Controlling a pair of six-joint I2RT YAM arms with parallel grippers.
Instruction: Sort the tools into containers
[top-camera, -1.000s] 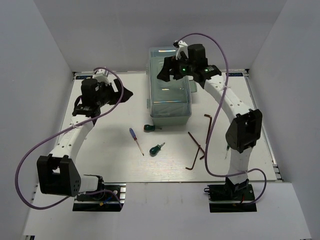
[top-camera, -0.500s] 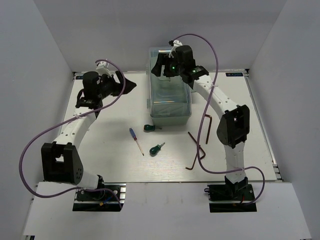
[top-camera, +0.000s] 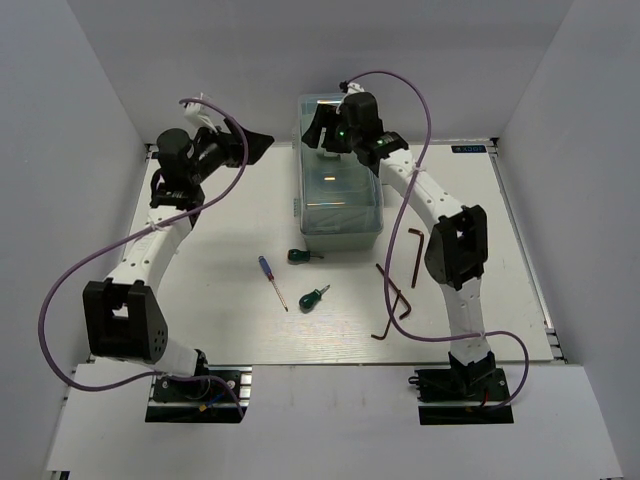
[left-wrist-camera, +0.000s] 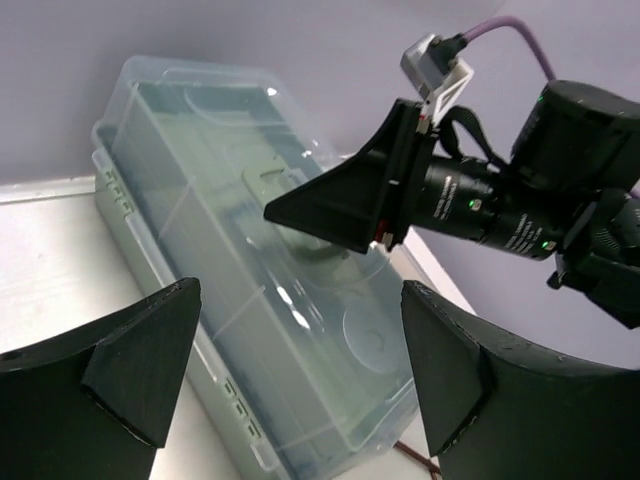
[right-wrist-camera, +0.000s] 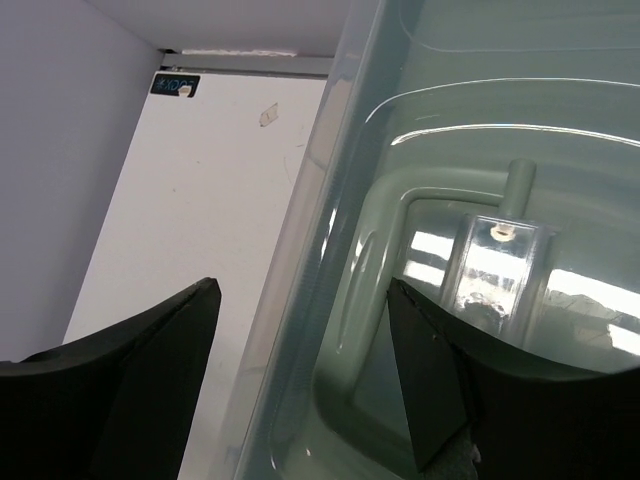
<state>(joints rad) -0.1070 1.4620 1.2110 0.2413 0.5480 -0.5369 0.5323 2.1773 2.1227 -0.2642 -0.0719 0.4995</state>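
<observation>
Basically nothing sorted yet. Blue-handled screwdriver (top-camera: 266, 270), green-handled screwdrivers (top-camera: 314, 297) and hex keys (top-camera: 415, 255) lie loose on the table (top-camera: 220, 300), well short of both pincers. Toolbox (top-camera: 340, 205) closed, directly under right pincer (top-camera: 318, 135), jaws spread, empty. Left pincer (top-camera: 255, 143) just beside the toolbox, released, empty.

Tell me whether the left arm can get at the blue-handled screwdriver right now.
Probably yes. The blue-handled screwdriver lies apart on open table, nothing over it, and the left gripper is open and empty.
</observation>
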